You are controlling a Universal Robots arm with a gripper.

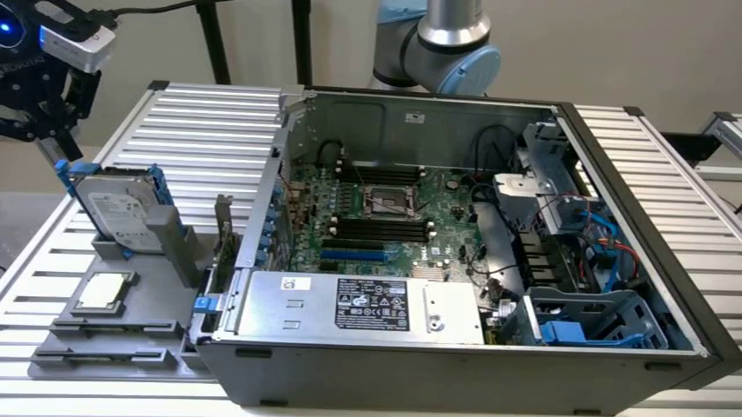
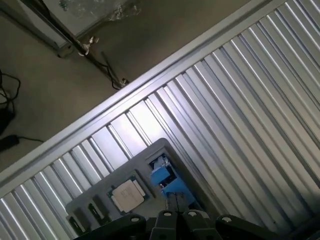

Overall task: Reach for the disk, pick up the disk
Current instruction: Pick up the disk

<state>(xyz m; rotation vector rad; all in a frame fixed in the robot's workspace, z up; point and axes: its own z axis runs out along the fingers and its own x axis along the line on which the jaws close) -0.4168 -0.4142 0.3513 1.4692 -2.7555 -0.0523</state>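
On the gray holder (image 1: 47, 358) at the exterior view's left, beside the open computer case (image 1: 464, 375), the disk (image 1: 116, 208) is seen standing upright on its edge in a slot, with blue rails along its sides. The gripper (image 1: 52, 143) is positioned just above the disk's upper corner. How far it is opened cannot be told, and contact with the disk cannot be confirmed. A small square chip (image 1: 104, 291) is laid flat on the same holder, near the disk.

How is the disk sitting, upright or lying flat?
Upright. The disk stands on edge in the gray holder, label face vertical, blue rails along its sides. The tool is near its top corner.
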